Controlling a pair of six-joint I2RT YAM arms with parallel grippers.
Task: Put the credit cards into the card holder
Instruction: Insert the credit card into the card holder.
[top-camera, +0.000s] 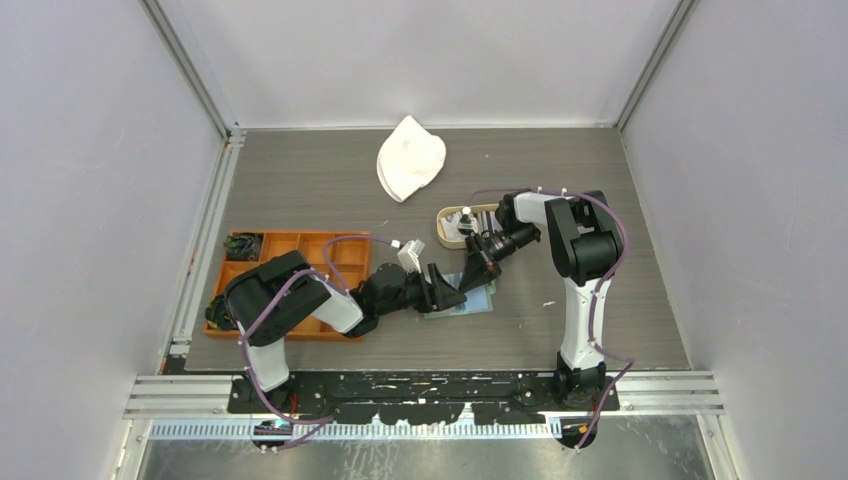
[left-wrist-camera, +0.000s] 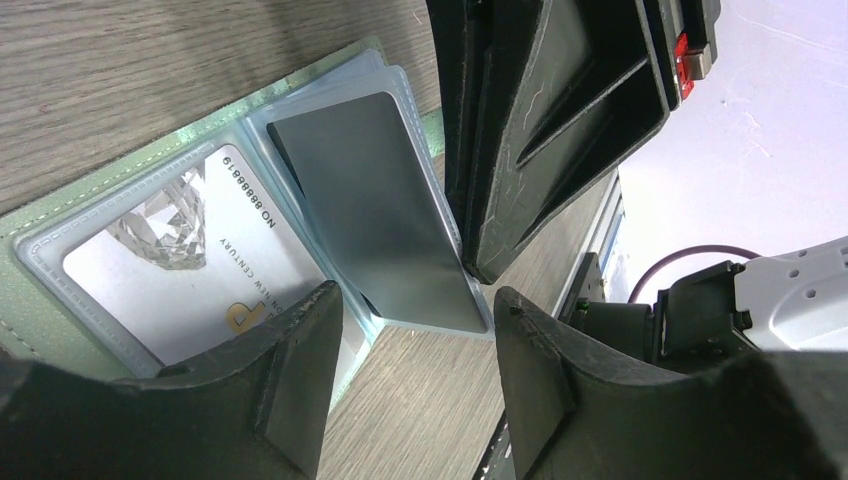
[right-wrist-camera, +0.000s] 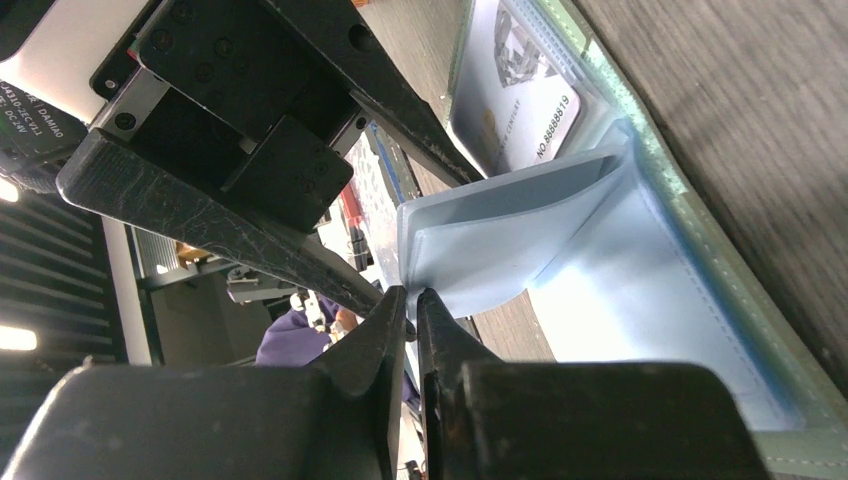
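**Holder open mid-table, both grippers on one leaf**

Loc: holder (top-camera: 475, 303) lies open and flat on the table (top-camera: 560, 180), near centre, a little toward 6 o'clock in the top view. Green cover faces down, clear pockets face up.

Contents: white card (left-wrist-camera: 190, 270), with a printed no. and a faceted graphic, sits in a flat clear pocket. Dark card (left-wrist-camera: 370, 190) is inside a clear leaf (right-wrist-camera: 520, 230) at 3 o'clock of the white card in the L wrist view. That leaf is lifted off the cover at a tilt.

L gripper (left-wrist-camera: 418, 295): comes in from 9 o'clock. Fingers are spread wide, one on each side of the dark card's near end. Cannot tell whether they press its edges or stand just clear.

R gripper (right-wrist-camera: 412, 297): comes in from 1 o'clock. Fingers are clenched almost together, with the free corner of the lifted leaf nipped between the tips. Its tip also meets the leaf's edge in the L wrist view.

Surroundings, top view, ref. holder: orange tray (top-camera: 300, 245) at 9 o'clock, under the L arm. Wooden tray (top-camera: 450, 228) at 12 o'clock, near, with small items too small to tell. White cloth (top-camera: 410, 160) at 11 o'clock, well apart.
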